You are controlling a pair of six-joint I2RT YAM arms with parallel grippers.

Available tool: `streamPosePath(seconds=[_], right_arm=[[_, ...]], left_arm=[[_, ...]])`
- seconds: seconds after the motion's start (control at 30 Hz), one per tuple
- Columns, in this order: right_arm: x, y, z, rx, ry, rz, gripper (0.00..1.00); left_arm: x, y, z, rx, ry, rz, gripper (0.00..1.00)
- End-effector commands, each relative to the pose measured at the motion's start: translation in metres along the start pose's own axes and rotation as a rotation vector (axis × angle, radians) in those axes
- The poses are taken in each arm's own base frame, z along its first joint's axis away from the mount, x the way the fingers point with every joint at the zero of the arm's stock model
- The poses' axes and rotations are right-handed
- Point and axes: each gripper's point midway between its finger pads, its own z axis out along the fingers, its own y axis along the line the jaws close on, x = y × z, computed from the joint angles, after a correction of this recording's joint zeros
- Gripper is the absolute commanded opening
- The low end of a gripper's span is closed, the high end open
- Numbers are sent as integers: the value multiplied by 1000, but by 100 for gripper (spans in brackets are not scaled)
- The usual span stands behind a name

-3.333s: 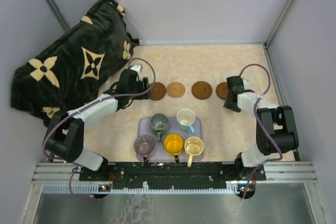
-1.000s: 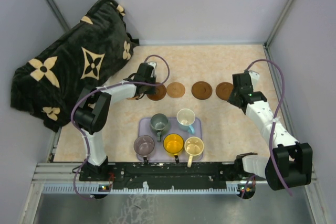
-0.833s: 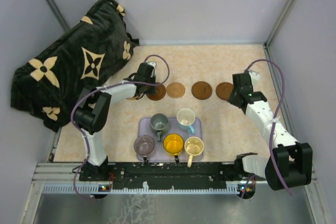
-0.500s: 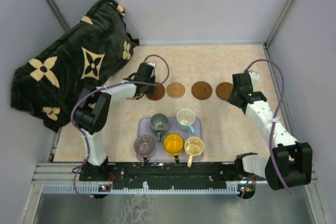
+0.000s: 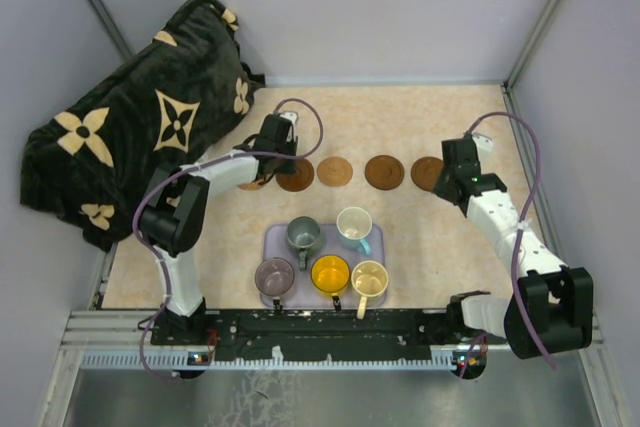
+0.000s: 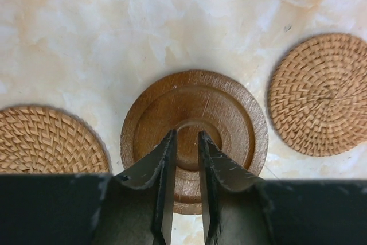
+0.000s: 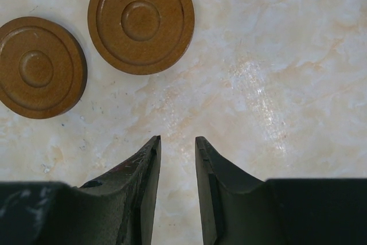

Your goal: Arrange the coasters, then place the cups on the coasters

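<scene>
Hovering over wood coaster (image 6: 195,104), L jaws barely parted, woven coasters (image 6: 321,93) flanking, R jaws similar, both empty.

Across the middle of the counter (image 5: 400,117), left to right, a row of five coasters (image 5: 384,171). Nearer the arm bases, a tray (image 5: 325,242) with five cups (image 5: 330,273) in it: two behind, three in front. At the far left, a blanket (image 5: 140,117). Above the second coaster from the left, the left tool (image 6: 186,134); beside the row's right end, the right tool (image 7: 176,139).
</scene>
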Motion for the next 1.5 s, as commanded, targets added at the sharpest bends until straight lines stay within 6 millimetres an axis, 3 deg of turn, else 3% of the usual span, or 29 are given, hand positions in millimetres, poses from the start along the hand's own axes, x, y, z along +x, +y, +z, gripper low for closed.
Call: streamPosePath(seconds=[0.0,0.17,0.3,0.37,0.43,0.47,0.67,0.9,1.17,1.37,1.47], right_arm=[[-22,10,-3,-29,-76,8,32],[-36,14,-17,-75,-139,23,34],[-50,13,-31,-100,-209,20,50],[-57,13,-39,-105,-233,15,65],[-61,9,-45,-93,-252,20,94],[-64,6,-47,-84,-264,24,98],[-68,-3,-55,-49,-291,16,99],[-61,-16,-63,-22,-301,56,99],[-67,-14,-85,-119,-394,60,99],[-57,-20,-94,-101,-336,-4,99],[-47,-9,-101,-188,-298,-55,99]], left_arm=[[-58,-10,-28,40,-141,9,28],[-79,-10,-58,48,-200,9,30],[-87,-6,-91,43,-251,-2,32],[-85,-1,-106,31,-266,-12,33],[-81,6,-121,11,-280,-27,35],[-78,9,-128,0,-287,-35,37],[-63,34,-174,-78,-354,-96,45],[-51,58,-227,-148,-419,-141,62],[-20,69,-256,-148,-442,-196,99],[-6,74,-269,-138,-477,-216,99],[-2,73,-270,-129,-471,-208,99]])
